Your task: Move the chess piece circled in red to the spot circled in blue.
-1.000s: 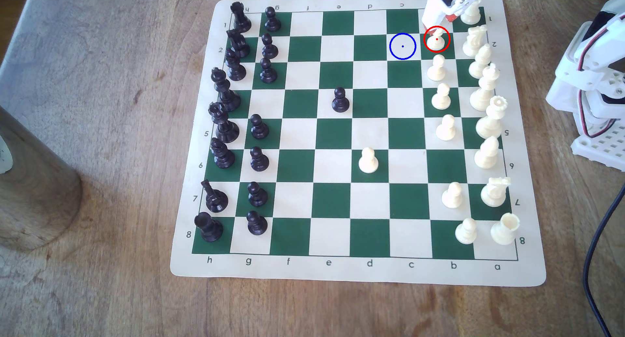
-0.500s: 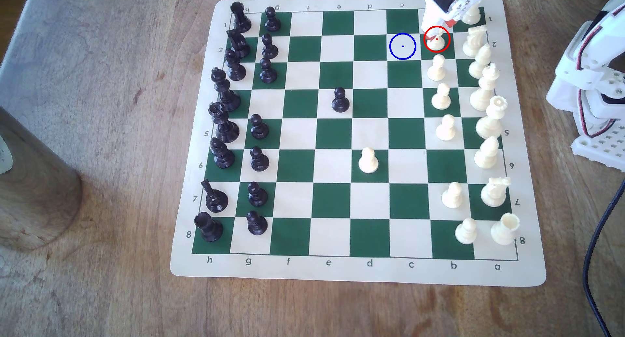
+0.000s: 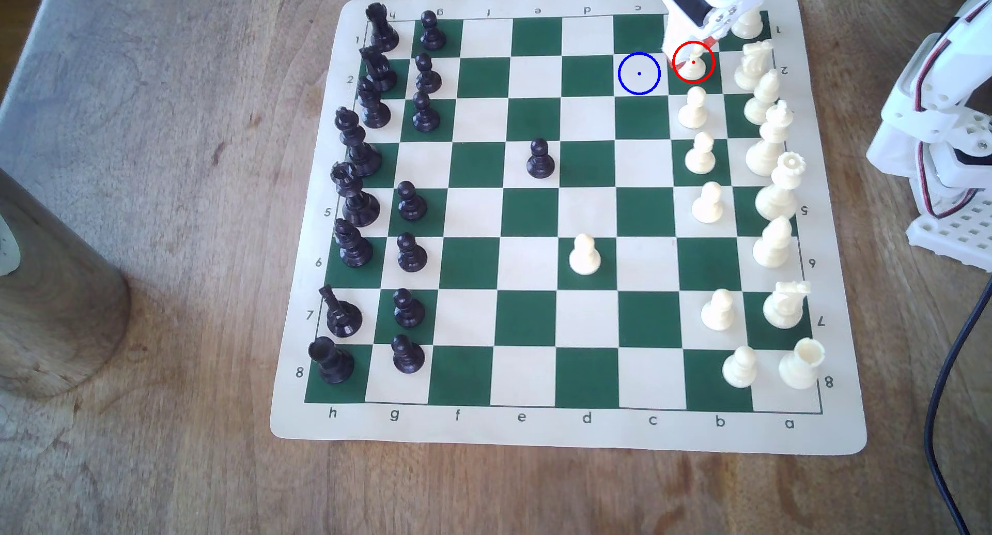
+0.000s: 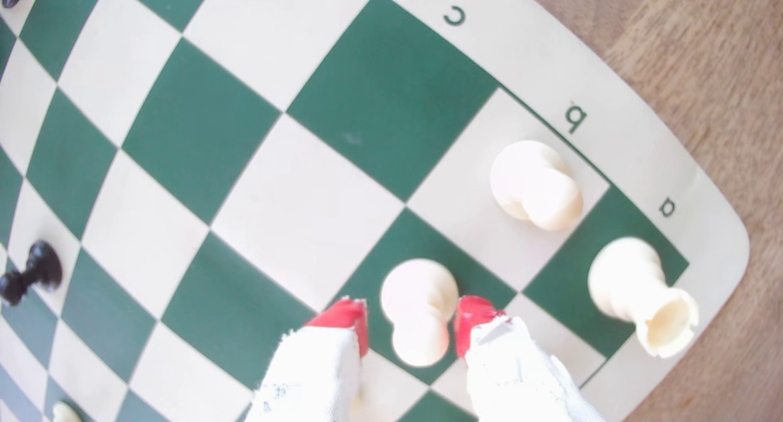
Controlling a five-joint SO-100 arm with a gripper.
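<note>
- Gripper (image 4: 409,324): two white-wrapped fingers with red tips (image 4: 345,320), spread apart and straddling the neck of the cream pawn (image 4: 417,310); one tip lies at or just beside the pawn, the other stands a little apart, so the jaws are unclenched and nothing is lifted.
- In the exterior view the gripper (image 3: 684,57) descends from the board's far edge onto the red-ringed pawn (image 3: 692,69), which stands upright on its green square in the b column.
- Target square (image 3: 639,73): cream, ringed in blue, bare, directly to the exterior view's left of the pawn's square and sharing an edge with it.
- Open room: the squares around the blue ring in the c and d columns carry no pieces.
- Crowding: another cream pawn (image 3: 693,108) stands just beside, nearer the camera; a cream knight (image 3: 751,62) lies to the exterior view's right; a cream rook (image 4: 640,295) occupies the corner.
- The chessboard mat (image 3: 569,433) ends close behind the gripper, on a wooden table (image 3: 161,218).
</note>
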